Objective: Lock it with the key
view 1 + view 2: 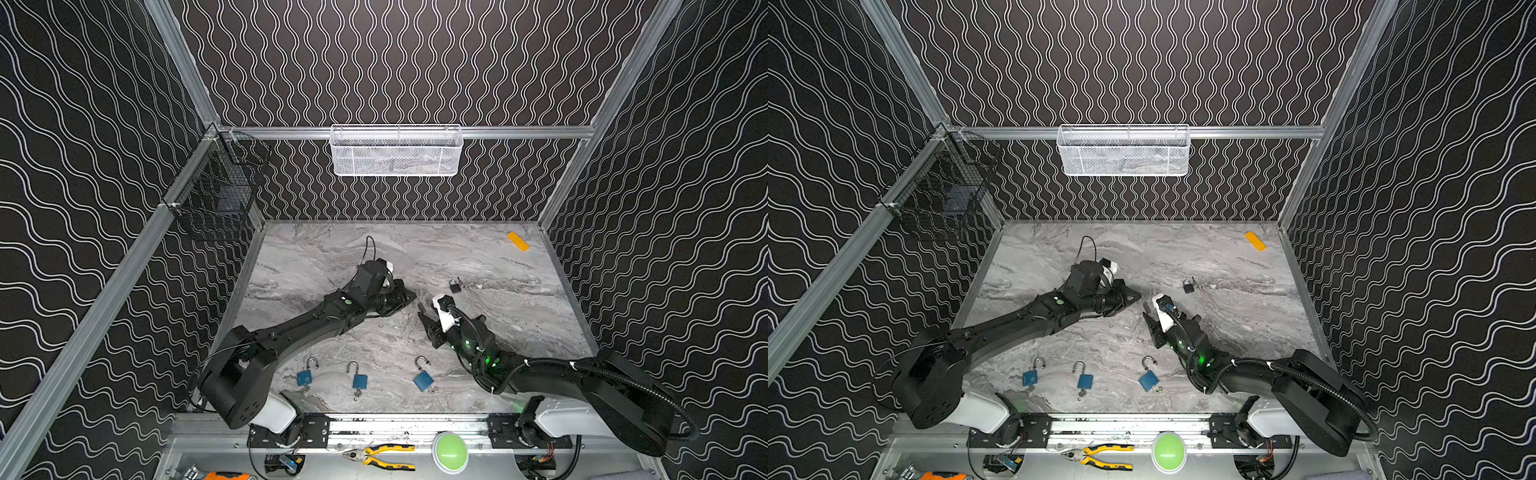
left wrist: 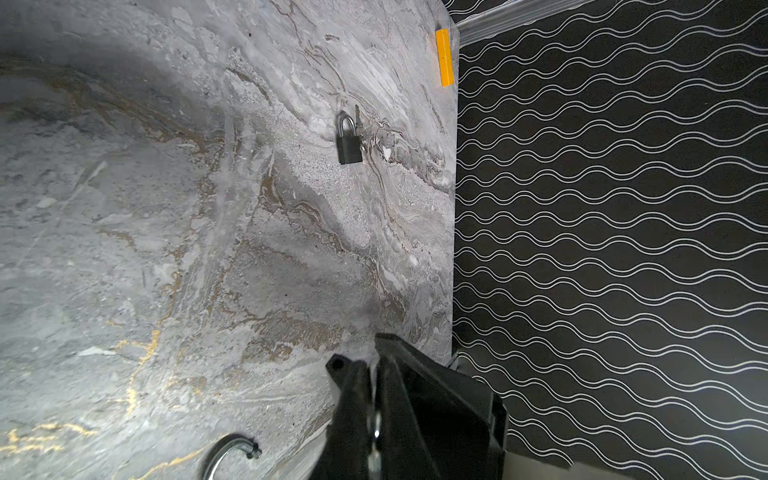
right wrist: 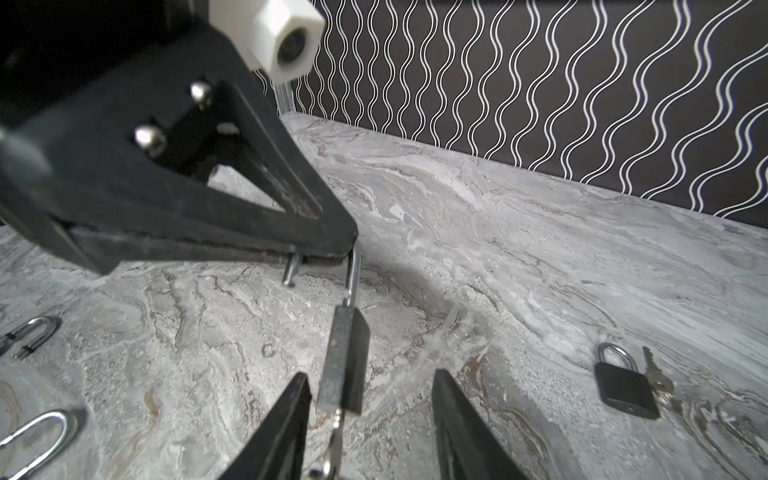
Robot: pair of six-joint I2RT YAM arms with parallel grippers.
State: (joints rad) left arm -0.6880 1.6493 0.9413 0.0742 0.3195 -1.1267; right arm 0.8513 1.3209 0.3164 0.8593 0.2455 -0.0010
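Grey padlock (image 3: 344, 365) hangs near-vertical — shackle (image 3: 353, 278) up, key (image 3: 336, 432) down.

Dim, soft-shadowed views; left claw (image 3: 332, 253) blurred up close.

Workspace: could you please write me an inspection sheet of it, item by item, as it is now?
Surface: grey marble table, no spill seen.
Job's things: held padlock hanging, shackle open, key in its bottom; three blue padlocks open; black padlock closed, beside keys.
Clutter: yellow block at the far right.
Grippers: left gripper pinches the hanging shackle; right gripper fingers apart around the key.
Cables: conduit along the right arm, tidy.
Surroundings: white basket, black wire basket on walls; pliers, green button in front.
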